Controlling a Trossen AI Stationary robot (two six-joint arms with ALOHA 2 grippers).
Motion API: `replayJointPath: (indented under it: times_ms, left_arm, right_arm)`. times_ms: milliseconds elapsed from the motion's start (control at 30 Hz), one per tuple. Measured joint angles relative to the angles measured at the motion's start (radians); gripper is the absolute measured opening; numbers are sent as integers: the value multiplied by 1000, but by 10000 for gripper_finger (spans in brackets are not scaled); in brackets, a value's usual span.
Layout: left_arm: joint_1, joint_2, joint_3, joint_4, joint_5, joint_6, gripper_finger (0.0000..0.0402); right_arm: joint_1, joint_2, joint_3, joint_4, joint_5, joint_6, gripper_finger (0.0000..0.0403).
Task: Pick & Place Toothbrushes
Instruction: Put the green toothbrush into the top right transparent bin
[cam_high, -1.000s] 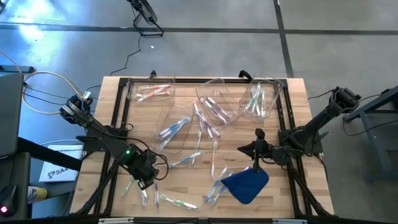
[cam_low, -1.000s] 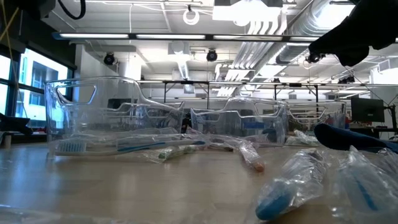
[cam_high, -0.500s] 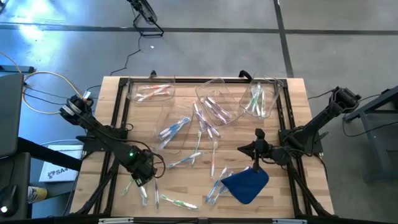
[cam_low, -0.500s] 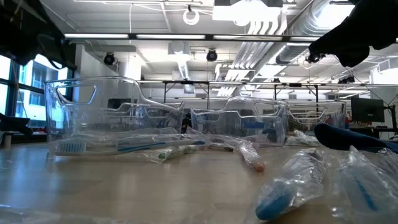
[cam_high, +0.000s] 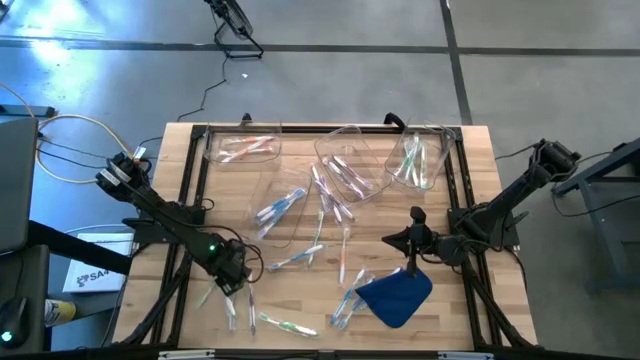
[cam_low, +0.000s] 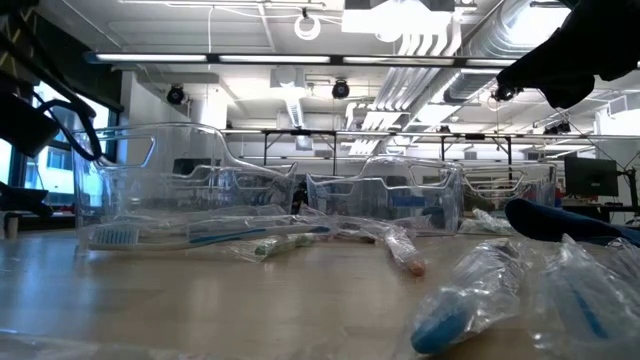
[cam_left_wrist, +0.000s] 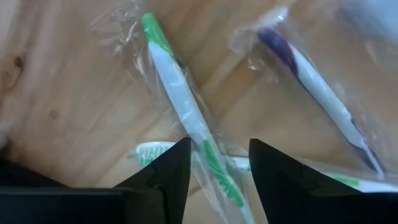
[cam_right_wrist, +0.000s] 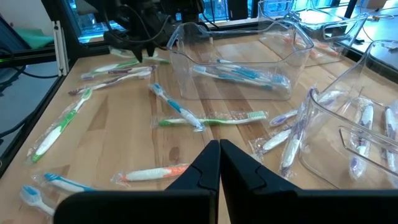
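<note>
Wrapped toothbrushes lie scattered flat on the wooden table (cam_high: 300, 300). My left gripper (cam_left_wrist: 217, 168) points down over the near left cluster (cam_high: 225, 305), open. Its fingers stand on either side of a green and white toothbrush (cam_left_wrist: 180, 106), just above it. A purple one (cam_left_wrist: 317, 87) lies beside it, and another green one (cam_left_wrist: 149, 151) lies crosswise under it. In the high view that gripper (cam_high: 228, 286) is at the table's near left. My right gripper (cam_right_wrist: 219, 155) waits shut above the table, by the blue cloth (cam_high: 395, 297).
Clear plastic bins stand at the far left (cam_high: 240, 148), far middle (cam_high: 350, 165) and far right (cam_high: 418, 158), with another nearer the centre (cam_high: 280, 205); each holds toothbrushes. More wrapped brushes lie mid-table (cam_high: 325, 215) and by the cloth (cam_high: 345, 305).
My left gripper has come down toward the toothbrushes at the table's near left; its arm has dropped into the left of the low view. The toothbrushes and my right arm have kept still.
</note>
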Motion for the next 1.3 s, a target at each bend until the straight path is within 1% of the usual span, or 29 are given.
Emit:
replayJointPath:
  times_ms: [100,233,367,433,533,767,867,1000,1067,1167,1300]
  left_arm:
    - [0,0,-15,9,-37,1,159]
    - [-1,-3,-38,65,-102,7,159]
    - [0,-3,-41,69,-103,7,157]
    - [0,-3,-41,68,-102,7,149]
    - [0,-3,-42,69,-89,7,124]
    - [0,-2,-42,75,-80,7,39]
    - [0,-2,-40,73,-79,7,18]
    - [0,3,-8,46,-81,8,19]
    - [0,3,24,12,-81,8,28]
    - [0,3,80,-80,-84,10,35]
    - [0,3,176,-199,-113,59,24]
  right_arm:
    - [0,0,0,0,0,0,3]
    - [0,0,0,0,0,0,3]
    - [0,0,0,-5,0,0,3]
    - [0,0,0,-8,0,0,3]
    - [0,0,0,-8,0,0,3]
    - [0,0,0,-16,0,0,3]
    - [0,0,0,-16,0,0,3]
    - [0,0,0,-16,0,0,3]
    - [0,0,0,-16,0,0,3]
    - [0,0,0,-16,0,0,3]
    - [0,0,0,-15,0,0,3]
